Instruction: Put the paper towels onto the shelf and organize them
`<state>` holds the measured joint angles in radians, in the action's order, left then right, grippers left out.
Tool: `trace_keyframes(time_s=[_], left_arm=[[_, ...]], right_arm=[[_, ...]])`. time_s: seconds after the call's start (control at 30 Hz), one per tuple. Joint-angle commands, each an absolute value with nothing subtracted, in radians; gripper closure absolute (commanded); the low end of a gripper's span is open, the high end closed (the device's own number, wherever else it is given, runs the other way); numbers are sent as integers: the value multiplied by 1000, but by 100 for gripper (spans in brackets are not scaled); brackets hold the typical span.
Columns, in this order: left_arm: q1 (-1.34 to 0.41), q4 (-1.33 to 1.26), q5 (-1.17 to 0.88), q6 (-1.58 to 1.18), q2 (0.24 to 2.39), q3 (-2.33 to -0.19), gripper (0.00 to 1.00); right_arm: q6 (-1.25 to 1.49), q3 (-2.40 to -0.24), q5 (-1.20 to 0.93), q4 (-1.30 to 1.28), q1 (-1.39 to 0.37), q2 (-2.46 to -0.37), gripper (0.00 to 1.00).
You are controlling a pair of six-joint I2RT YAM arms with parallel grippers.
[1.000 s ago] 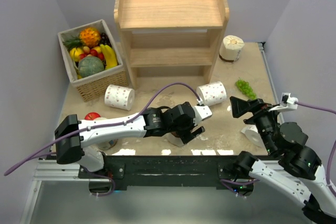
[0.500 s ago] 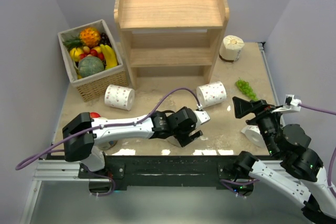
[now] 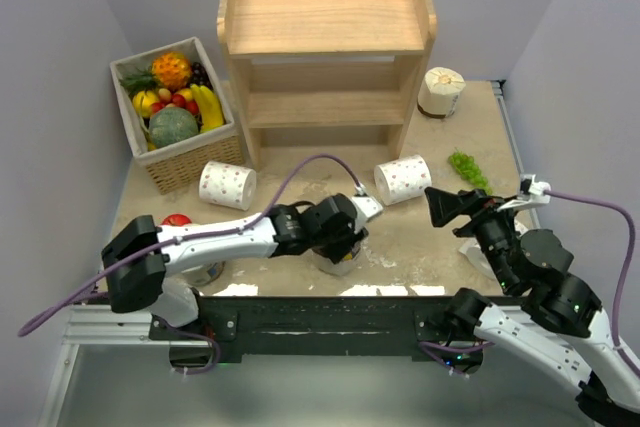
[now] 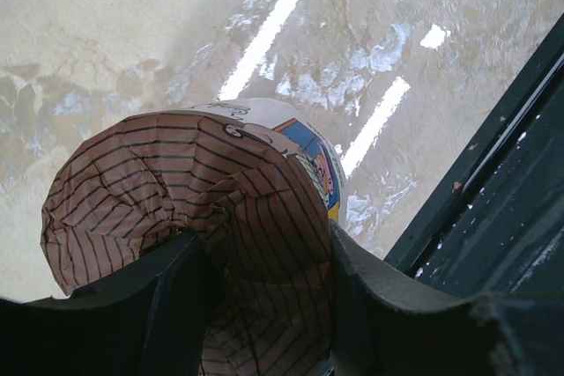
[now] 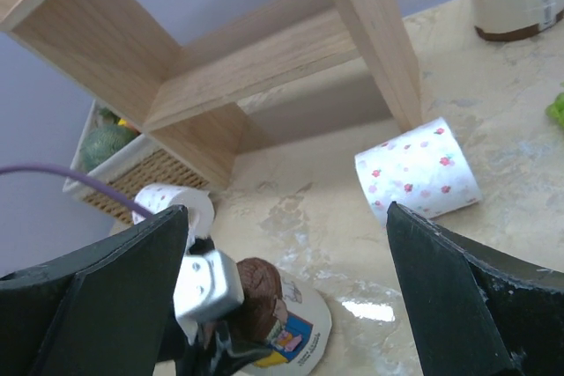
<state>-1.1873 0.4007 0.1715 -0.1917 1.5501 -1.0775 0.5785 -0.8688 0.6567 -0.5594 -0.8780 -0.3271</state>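
A cream-wrapped paper towel roll (image 4: 203, 173) with a brown striped end and a printed label stands near the table's front edge (image 3: 336, 261). My left gripper (image 4: 260, 253) comes down on it from above, its fingers (image 4: 352, 270) pinching the brown end. That roll also shows in the right wrist view (image 5: 295, 328). My right gripper (image 5: 286, 213) hangs wide open above the table at the right (image 3: 445, 205), holding nothing. Two white dotted rolls (image 3: 228, 185) (image 3: 403, 178) lie in front of the wooden shelf (image 3: 325, 22), whose boards are bare. Another cream roll (image 3: 441, 91) stands right of the shelf.
A wicker fruit basket (image 3: 190, 162) sits left of the shelf. Green grapes (image 3: 463, 167) lie right of the dotted roll. A red fruit (image 3: 176, 220) rests by the left arm. A white roll (image 3: 478, 255) lies partly hidden under the right arm.
My left gripper has come down over the cream roll and is closing on its brown end. The right arm has shifted slightly left, still open.
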Motion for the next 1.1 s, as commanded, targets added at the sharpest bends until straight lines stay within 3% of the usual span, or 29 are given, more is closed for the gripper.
trace_keyframes(time_s=[0.0,0.23,0.43,1.07], left_arm=[[-1020,276,-30,-282,1370,-1042,51],[-813,146,-321,-442,1210,-974,51],[-654,-77,-523,-658,1080,-874,50],[-641,-412,-603,-900,980,-781,46]], right_arm=[[534,-816,438,-393,-881,-345,3],[597,-709,160,-193,-881,-371,4],[695,-615,124,-109,-879,-361,4],[841,-511,63,178,-881,-439,11]])
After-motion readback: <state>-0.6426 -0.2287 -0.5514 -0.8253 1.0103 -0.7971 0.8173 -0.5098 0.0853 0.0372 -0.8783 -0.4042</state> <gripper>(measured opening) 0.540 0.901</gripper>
